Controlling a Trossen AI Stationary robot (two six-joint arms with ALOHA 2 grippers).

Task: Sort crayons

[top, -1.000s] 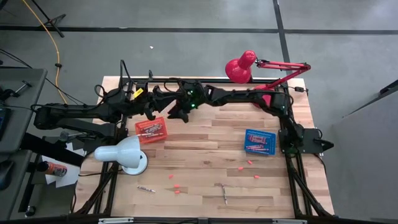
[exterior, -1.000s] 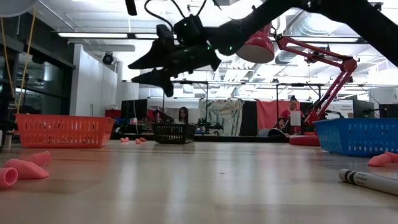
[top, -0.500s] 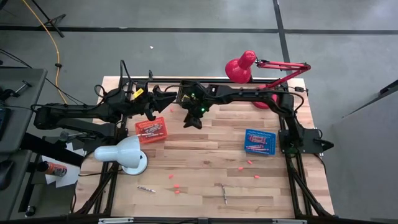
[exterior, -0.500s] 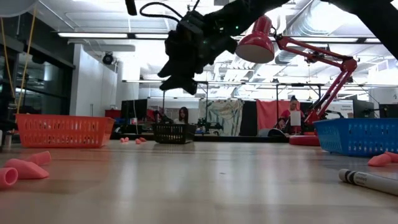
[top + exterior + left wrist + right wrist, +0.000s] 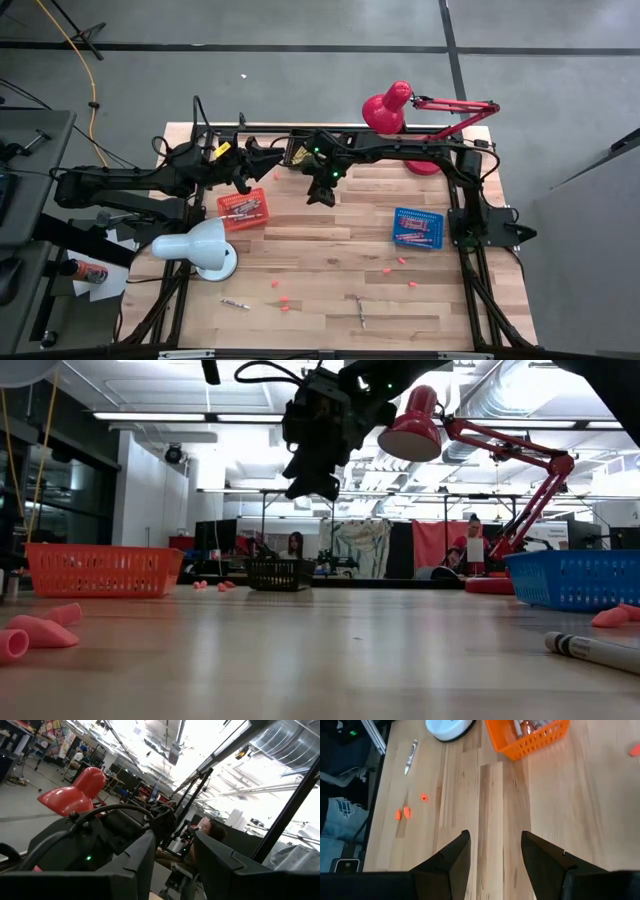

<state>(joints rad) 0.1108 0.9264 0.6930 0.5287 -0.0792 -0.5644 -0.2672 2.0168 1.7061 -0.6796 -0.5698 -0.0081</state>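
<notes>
Mostly small pink erasers [image 5: 236, 303], scattered.

On the table [image 5: 330, 250], a basket [image 5: 243, 208] holding crayons [image 5: 241, 209] is placed toward the left, and a second basket [image 5: 417, 227] toward the right. Between them, above the boards, the right gripper [image 5: 322, 194] is held. A loose crayon [image 5: 235, 303] is found near the front edge, left of another crayon [image 5: 361, 318].
</notes>
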